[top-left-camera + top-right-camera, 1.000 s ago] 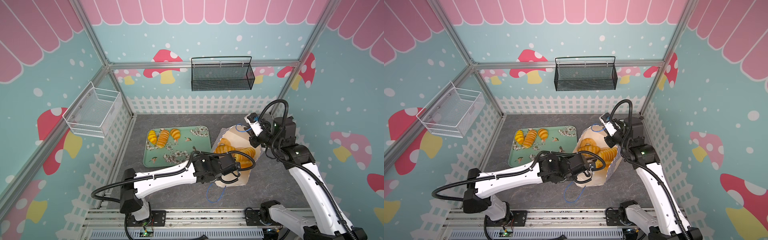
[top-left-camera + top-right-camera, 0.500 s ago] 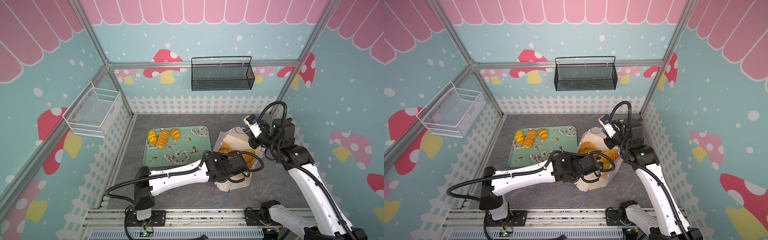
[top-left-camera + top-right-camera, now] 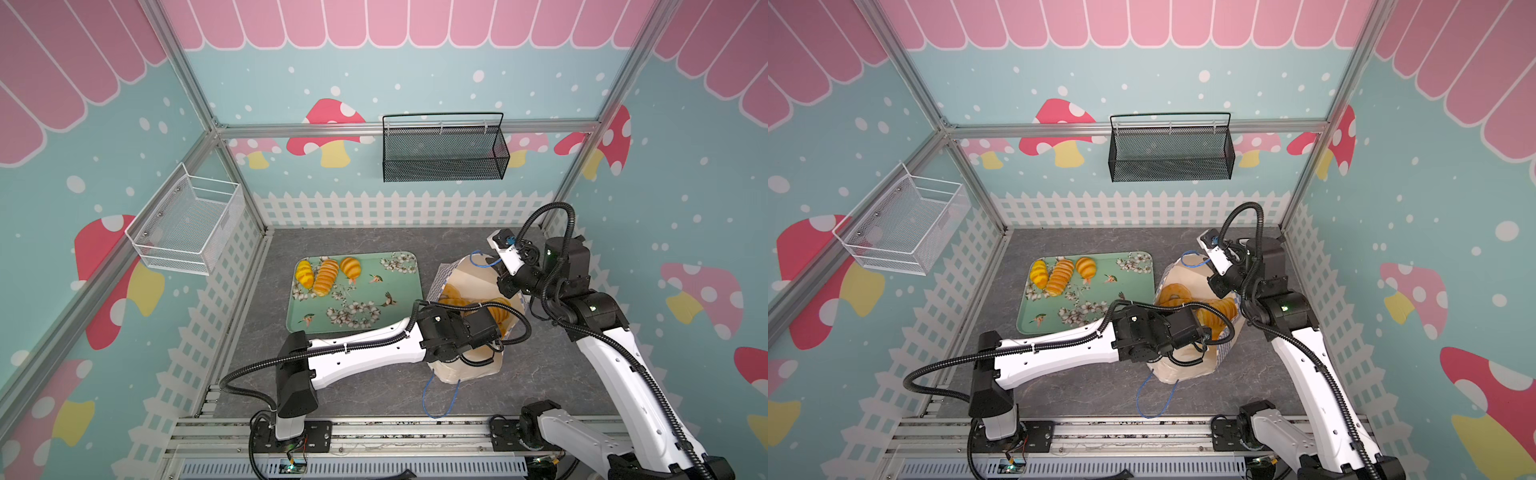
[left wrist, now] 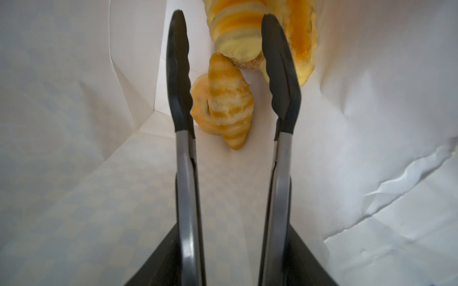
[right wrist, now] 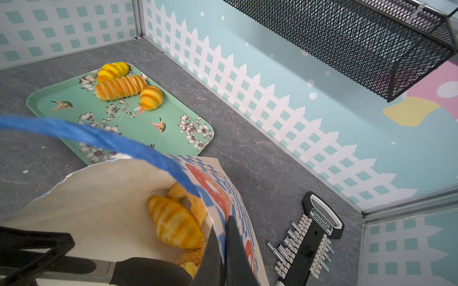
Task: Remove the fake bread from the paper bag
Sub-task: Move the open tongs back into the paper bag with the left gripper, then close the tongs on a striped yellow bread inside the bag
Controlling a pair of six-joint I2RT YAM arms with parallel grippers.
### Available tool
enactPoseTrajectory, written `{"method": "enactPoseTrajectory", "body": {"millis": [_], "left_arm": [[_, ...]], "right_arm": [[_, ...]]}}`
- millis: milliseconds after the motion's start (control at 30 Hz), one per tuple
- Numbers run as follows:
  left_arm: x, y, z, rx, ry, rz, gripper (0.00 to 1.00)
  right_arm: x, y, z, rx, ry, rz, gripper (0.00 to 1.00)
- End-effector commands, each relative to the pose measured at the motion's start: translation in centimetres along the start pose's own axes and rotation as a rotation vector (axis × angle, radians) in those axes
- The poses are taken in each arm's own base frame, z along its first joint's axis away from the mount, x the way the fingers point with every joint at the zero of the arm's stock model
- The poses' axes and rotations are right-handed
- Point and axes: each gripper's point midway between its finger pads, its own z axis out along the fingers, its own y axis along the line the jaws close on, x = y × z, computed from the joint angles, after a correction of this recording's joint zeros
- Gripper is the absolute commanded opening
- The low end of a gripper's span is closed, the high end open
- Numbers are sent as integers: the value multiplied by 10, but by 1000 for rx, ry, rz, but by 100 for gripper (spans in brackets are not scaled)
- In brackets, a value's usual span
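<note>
left fingers (image 4: 179, 81) apart around a croissant (image 4: 229, 106) inside the paper bag (image 4: 74, 99), right fingers (image 5: 233, 247) tight on its rim

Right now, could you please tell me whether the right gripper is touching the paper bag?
Touching. In the right wrist view the right gripper pinches the paper bag at its checkered rim, fingers closed on the paper.

Bright, even light filled both top views, with only soft shadows beside the paper bag (image 3: 465, 374); inside the bag it was paler, dimmer; the blue handle (image 5: 99, 140) over the bag's mouth was smeared out of focus.
</note>
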Motion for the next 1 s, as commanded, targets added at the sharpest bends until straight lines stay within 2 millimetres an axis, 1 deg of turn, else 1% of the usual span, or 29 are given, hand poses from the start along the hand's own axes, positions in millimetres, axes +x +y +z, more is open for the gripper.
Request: {"method": "enactPoseTrajectory", "body": {"millis": [0,167,433,733,967], "left_arm": [[-7,5,-1,34,-31,-40,55],[-9,4,7,55,-26,-44,55],[-19,3,21,108,-29,-60,57],[-13,3,39,148,-1,-91,58],[-10,-5,47,189,15,-96,57]], "right_arm": [[-19,2,-7,-5,-82,-21,0],[-20,2,-7,-6,-85,-22,0],[-21,2,-6,-7,-85,-22,0],[-20,2,-6,-6,-82,-23,0],[-21,2,-4,-9,-84,-23,0]]}}
